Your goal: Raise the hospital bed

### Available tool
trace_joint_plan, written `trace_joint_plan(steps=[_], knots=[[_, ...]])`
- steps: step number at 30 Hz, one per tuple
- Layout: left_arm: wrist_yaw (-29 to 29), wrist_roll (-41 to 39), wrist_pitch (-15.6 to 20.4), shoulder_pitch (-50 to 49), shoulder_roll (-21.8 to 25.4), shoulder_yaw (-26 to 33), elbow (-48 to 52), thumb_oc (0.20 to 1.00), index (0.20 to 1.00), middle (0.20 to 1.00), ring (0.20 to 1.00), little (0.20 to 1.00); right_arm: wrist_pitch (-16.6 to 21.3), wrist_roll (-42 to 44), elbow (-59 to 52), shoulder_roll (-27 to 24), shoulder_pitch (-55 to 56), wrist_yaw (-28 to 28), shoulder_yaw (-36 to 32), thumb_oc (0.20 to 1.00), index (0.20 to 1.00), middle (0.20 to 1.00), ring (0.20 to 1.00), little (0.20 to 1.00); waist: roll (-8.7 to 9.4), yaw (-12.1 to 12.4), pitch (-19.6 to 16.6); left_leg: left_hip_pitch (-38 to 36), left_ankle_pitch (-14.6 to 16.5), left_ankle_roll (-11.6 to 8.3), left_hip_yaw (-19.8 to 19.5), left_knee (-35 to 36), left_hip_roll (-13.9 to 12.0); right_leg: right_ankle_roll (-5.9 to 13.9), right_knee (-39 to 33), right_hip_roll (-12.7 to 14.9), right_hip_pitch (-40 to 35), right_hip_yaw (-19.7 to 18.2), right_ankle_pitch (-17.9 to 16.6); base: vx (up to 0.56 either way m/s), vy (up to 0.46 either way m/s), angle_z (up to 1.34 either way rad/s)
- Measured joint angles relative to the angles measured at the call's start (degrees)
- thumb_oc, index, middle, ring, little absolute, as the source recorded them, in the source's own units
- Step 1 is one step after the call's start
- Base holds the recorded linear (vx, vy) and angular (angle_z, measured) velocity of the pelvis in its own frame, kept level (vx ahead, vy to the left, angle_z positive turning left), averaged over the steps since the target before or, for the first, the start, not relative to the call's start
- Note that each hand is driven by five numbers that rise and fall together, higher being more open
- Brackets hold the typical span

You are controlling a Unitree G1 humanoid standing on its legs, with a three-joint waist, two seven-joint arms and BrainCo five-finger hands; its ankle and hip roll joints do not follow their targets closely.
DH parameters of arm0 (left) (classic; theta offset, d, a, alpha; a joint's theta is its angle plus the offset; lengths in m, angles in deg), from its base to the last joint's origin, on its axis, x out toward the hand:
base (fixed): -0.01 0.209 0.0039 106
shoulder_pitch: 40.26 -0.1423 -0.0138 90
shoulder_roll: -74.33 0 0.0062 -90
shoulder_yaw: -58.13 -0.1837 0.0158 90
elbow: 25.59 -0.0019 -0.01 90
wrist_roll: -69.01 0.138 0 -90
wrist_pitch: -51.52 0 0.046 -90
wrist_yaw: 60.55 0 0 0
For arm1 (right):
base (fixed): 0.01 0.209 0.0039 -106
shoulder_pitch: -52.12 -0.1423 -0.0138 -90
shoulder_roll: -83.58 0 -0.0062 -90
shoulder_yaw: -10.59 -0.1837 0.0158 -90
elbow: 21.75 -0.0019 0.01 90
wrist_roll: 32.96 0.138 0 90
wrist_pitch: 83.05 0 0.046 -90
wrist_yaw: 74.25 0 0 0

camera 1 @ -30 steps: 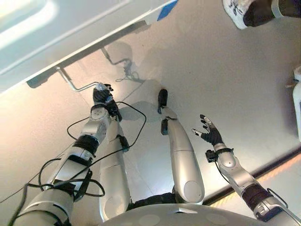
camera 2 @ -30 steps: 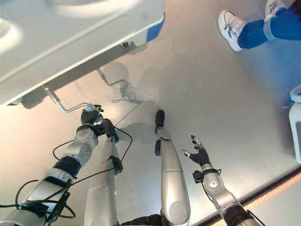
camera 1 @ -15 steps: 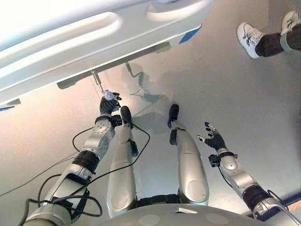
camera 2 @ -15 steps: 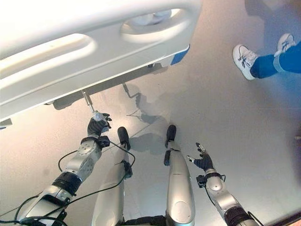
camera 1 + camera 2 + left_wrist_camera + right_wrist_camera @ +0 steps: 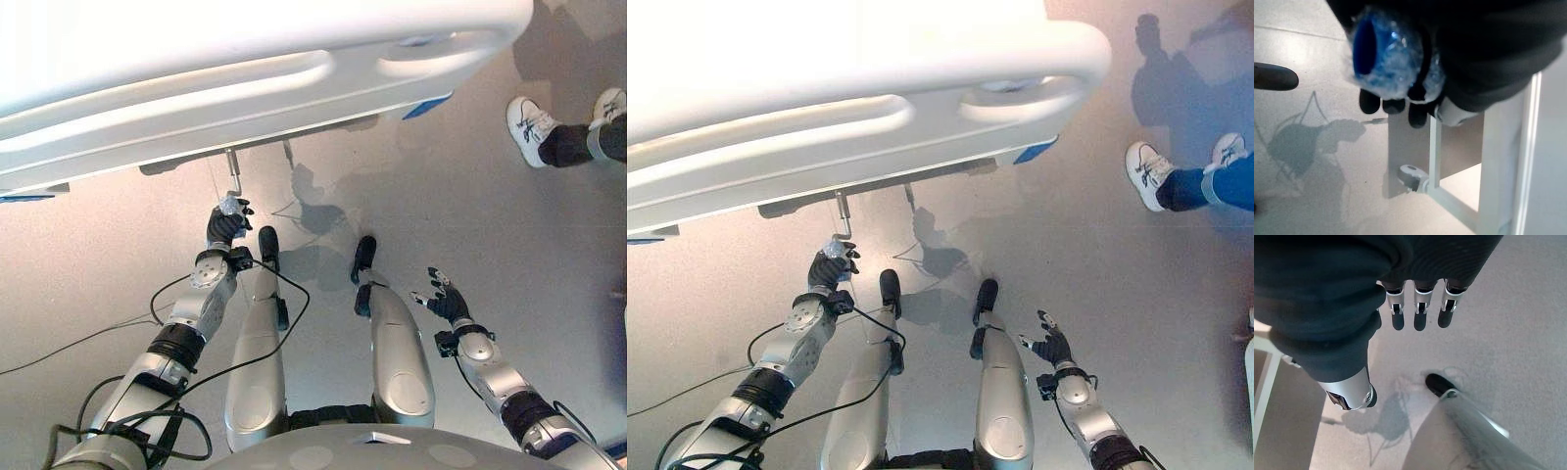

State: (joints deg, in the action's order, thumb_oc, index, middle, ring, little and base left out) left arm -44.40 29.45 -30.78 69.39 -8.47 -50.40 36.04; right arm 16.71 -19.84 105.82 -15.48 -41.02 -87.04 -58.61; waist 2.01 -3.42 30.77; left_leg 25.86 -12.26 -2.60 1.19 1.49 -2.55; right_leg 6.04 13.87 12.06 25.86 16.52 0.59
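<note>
White bed [image 5: 245, 69] with blue corner patches; blue, clear-wrapped crank grip [image 5: 1386, 58]; grey floor [image 5: 470, 235]; white shoe [image 5: 529, 127], dark sock.

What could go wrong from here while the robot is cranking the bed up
The left hand is curled round the blue plastic-wrapped grip of the thin metal crank handle under the white hospital bed's footboard; that slick wrap might let the grip slip mid-turn. A person's white sneaker stands on the grey floor nearby, so a stumble could reach them.
</note>
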Motion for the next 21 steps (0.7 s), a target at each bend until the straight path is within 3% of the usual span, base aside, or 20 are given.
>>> trace_joint_plan(steps=[13,21], knots=[[-1.5,0.1,0.2,0.1,-0.4,0.3,0.1,0.200,0.200,0.200,0.200,0.200,-0.1,0.0,-0.2,-0.4,1.2,0.5,-0.3,1.000,1.000,1.000,1.000,1.000,0.00,1.3,0.0,1.0,0.2,-0.12,-2.3,-0.1,0.0,0.43,-2.9,-0.6,-2.7,3.5,0.4,0.04,0.056,0.12],[-1.4,0.5,1.5,1.7,1.9,2.0,-2.8,0.200,0.200,0.200,0.200,0.200,0.0,0.0,-1.1,-0.9,1.3,0.3,-0.4,1.000,1.000,1.000,1.000,1.000,0.21,1.4,-0.1,5.0,0.2,-0.12,-3.2,-1.3,0.0,0.30,-3.6,-1.1,-0.9,4.8,0.3,0.01,0.041,0.11]])
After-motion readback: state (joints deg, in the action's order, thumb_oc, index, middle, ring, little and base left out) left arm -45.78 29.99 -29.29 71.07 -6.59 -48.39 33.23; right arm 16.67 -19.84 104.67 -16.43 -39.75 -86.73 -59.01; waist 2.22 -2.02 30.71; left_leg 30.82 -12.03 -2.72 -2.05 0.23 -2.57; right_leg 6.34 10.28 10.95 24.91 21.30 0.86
